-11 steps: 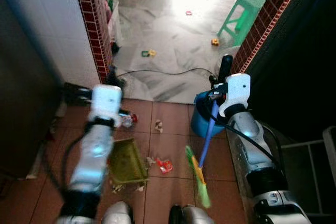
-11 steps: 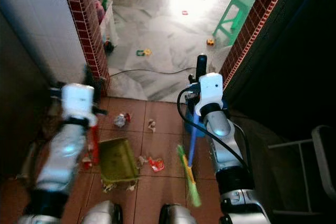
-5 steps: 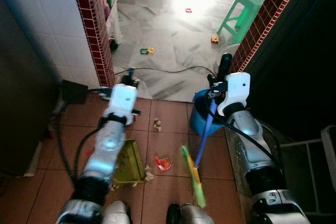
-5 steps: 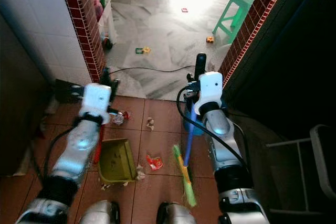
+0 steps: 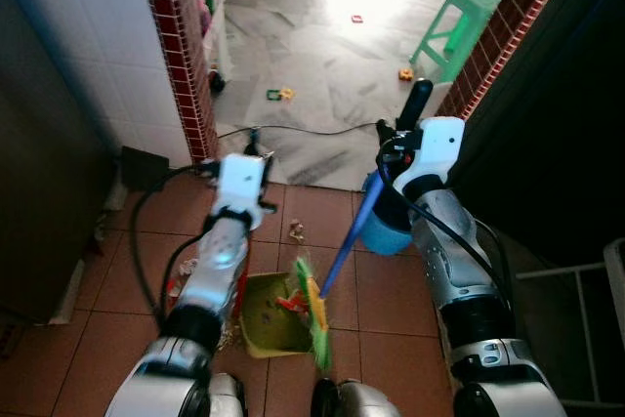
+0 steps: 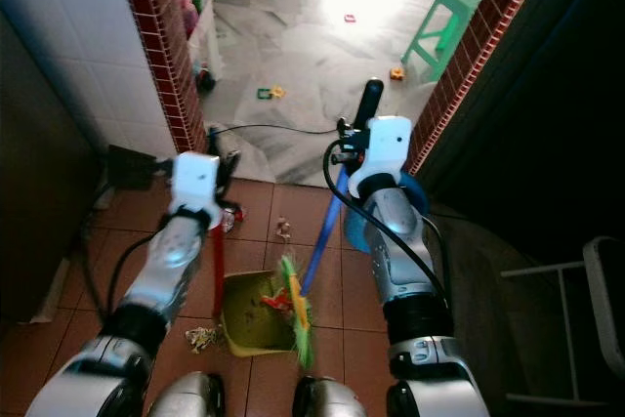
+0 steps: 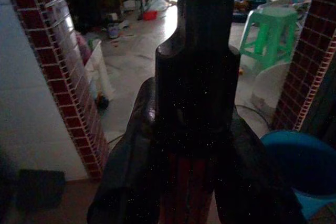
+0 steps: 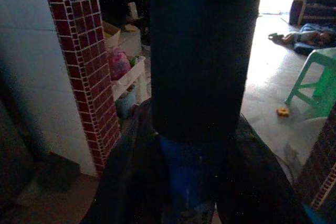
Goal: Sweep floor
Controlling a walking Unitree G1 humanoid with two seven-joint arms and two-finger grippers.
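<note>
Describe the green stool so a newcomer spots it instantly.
Past the red-brick doorway pillar, out on the pale marble floor, look toward the robot's right. The mint-green plastic stool stands there on splayed legs, far larger than the small toys scattered nearby.

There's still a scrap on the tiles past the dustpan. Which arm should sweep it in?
Probably the right gripper: it is shut on the broom, with its bristles at the dustpan. The left gripper holds the dustpan's red handle.

- The broom (image 6: 296, 312) bristles are blurred.
- The dustpan (image 6: 256, 316) is partly hidden behind them.
- The blue bucket (image 5: 391, 233) sits mostly behind the right arm.
- Scraps on the far floor are too small to identify.
</note>
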